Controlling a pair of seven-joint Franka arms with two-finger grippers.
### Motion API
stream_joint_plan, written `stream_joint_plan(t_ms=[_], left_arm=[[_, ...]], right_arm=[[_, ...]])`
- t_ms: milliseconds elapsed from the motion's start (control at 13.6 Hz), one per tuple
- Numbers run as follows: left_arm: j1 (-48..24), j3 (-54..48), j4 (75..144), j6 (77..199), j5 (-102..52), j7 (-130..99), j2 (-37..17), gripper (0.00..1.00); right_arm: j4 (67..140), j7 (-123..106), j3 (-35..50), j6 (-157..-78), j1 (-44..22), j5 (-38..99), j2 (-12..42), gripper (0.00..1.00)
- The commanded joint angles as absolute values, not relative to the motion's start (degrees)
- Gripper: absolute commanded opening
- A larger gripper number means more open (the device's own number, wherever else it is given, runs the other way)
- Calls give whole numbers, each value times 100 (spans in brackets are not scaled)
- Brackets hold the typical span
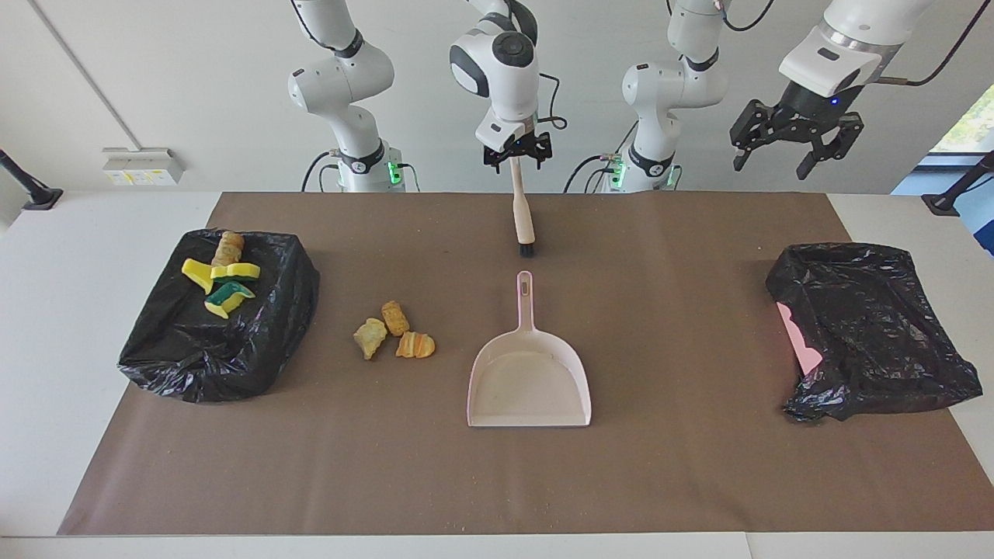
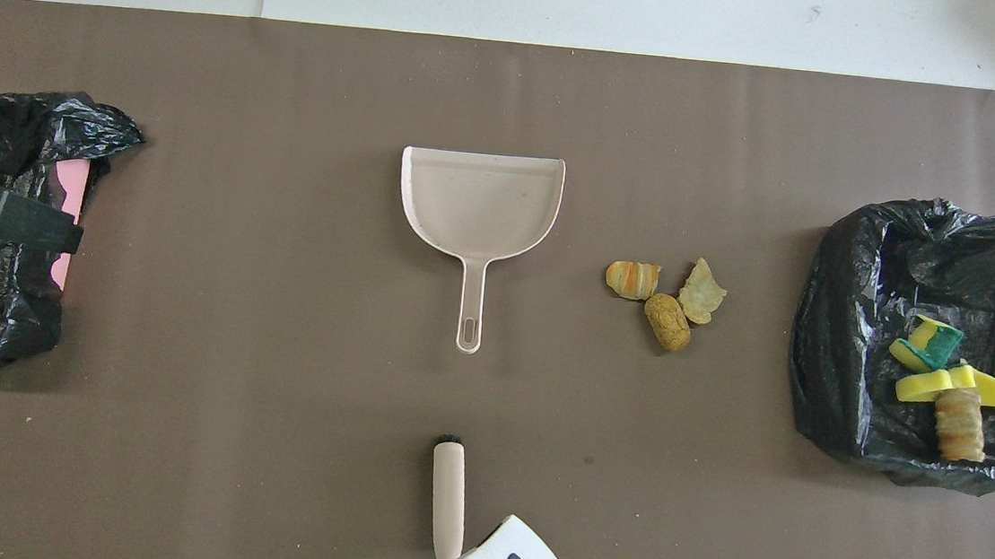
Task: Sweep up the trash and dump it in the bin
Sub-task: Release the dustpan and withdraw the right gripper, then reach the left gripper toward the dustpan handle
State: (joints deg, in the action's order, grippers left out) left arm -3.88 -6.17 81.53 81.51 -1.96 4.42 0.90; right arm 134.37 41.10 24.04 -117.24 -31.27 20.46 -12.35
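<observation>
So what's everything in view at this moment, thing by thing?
mat: one, brown, covering the table
table: one, white
dustpan: one, pale pink, mid-mat, empty
brush: one, beige handle with dark bristles, lying nearer to the robots than the dustpan
loose scraps: three, tan-orange, on the mat between the dustpan and the right arm's end
binned scraps: four, three yellow sponge chunks (one green-backed) and one tan lump, in the right-end bin
right-end bin: one, black-bagged
left-end bin: one, black-bagged, pink showing at one edge
right pincer: raised, over the brush's handle end
left pincer: open, raised over the left-end bin
</observation>
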Motion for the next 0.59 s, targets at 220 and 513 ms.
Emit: stream_joint_plan(t_ms=[220,513], left_arm=[[-1607,-580,9876,10226,-246,-314,106,100],[-2327,-580,10081,11194,-237,-1394,-586,100]], right_arm=[[14186,4087,2373,-13040,-3594,2426,-960,100],[14238,4166,2373,-13140,-3796,2426,-853,100]])
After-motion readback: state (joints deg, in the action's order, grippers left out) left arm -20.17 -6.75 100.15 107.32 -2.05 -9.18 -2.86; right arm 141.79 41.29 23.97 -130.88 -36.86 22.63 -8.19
